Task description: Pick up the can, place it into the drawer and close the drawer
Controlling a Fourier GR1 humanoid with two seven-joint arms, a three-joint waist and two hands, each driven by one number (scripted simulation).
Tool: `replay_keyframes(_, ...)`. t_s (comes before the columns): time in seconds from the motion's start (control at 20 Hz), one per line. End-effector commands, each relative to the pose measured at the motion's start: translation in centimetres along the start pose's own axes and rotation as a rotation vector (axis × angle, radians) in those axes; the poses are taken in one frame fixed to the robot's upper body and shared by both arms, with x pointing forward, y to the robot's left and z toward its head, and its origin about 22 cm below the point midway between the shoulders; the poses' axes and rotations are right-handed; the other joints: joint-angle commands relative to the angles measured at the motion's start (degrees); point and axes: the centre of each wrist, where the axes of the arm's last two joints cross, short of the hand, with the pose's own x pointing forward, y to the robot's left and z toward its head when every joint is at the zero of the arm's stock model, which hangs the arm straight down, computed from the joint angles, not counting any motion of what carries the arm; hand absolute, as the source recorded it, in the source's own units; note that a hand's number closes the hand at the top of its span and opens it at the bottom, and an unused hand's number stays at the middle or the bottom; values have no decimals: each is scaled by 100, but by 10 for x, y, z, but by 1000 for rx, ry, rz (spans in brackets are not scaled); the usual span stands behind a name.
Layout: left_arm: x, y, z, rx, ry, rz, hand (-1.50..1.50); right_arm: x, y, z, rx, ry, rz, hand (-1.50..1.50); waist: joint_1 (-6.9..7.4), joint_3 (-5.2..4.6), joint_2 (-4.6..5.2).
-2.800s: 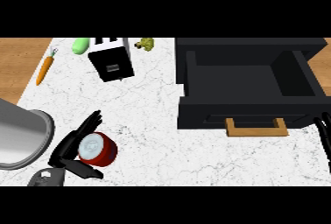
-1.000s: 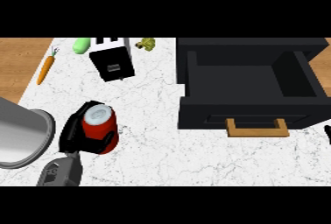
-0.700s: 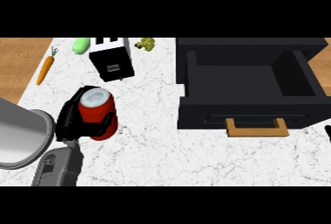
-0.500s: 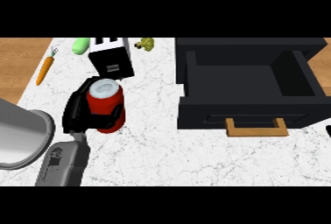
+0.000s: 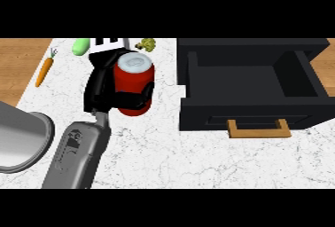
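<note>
My left hand (image 5: 108, 86) is curled round a red can (image 5: 134, 80) with a silver top, held up above the marble counter (image 5: 170, 150) left of the drawer. The can stands roughly upright in the hand. The black drawer (image 5: 252, 88) is pulled open at the right, its inside bare, with a wooden handle (image 5: 258, 129) at its front. My grey left forearm (image 5: 78, 153) comes in from the lower left. My right hand does not show.
A grey metal pot (image 5: 20, 135) sits at the left edge. At the back lie a carrot (image 5: 44, 71), a green item (image 5: 81, 45), a white and black box (image 5: 108, 43) partly behind the can, and a small yellow-green object (image 5: 146, 44).
My left hand closed on the can, lifted it off the counter and carried it up and right toward the drawer. The dark shape at the right edge is gone from view.
</note>
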Motion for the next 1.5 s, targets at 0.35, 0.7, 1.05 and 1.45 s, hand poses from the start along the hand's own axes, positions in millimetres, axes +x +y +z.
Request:
replay_keyframes(0.35, 82, -82, -33, -63, -57, -59, 150, -8, -19, -10, -9, -1, 4, -150, -14, 3, 5)
replay_keyframes(0.7, 113, -128, -67, -45, -80, -78, 150, 18, -18, -5, 23, -1, 8, -150, -155, 2, 18)
replay_keyframes(1.05, 123, -148, -92, -46, -37, -103, 150, 6, 6, -9, 15, -13, 7, -150, -154, 2, 42)
replay_keyframes(1.45, 132, -160, -111, -88, -31, -127, 150, 2, -4, -4, 6, -6, -7, -150, -187, 6, 44)
